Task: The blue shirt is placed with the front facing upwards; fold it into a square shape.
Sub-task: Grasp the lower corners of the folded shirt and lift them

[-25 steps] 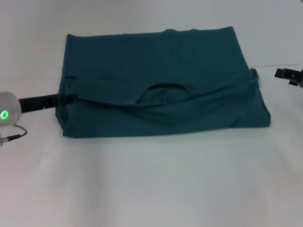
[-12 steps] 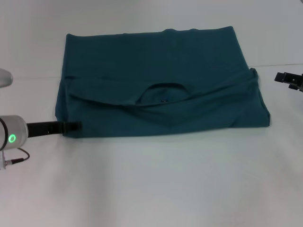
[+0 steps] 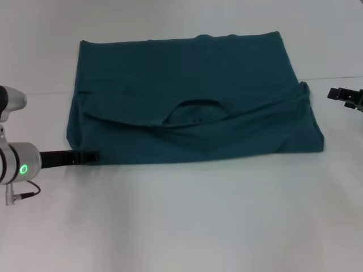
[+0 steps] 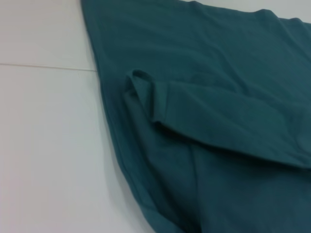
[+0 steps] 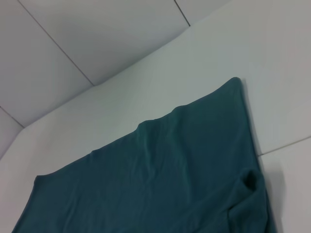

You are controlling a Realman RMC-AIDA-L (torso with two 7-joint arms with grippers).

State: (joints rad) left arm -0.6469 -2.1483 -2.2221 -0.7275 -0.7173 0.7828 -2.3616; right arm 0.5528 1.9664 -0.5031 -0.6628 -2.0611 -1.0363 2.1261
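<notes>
The blue shirt point(image 3: 187, 102) lies folded into a wide rectangle on the white table, with the near part folded over. Its round neck opening point(image 3: 195, 110) shows in the middle fold, and the chest print is hidden. My left gripper point(image 3: 91, 156) is low at the shirt's near left corner, its tip right at the cloth edge. The left wrist view shows the shirt's left edge and a folded sleeve ridge point(image 4: 160, 107). My right gripper point(image 3: 336, 94) hangs off the shirt's right side, apart from the cloth. The right wrist view shows the shirt's far right corner point(image 5: 233, 97).
The white table point(image 3: 198, 226) runs wide in front of the shirt and on both sides. A thin seam line point(image 3: 334, 78) crosses the table behind the right gripper. Nothing else lies on it.
My left gripper has moved from the middle of the shirt's left edge toward me, down to the near left corner. The shirt and the right gripper have stayed about where they were.
</notes>
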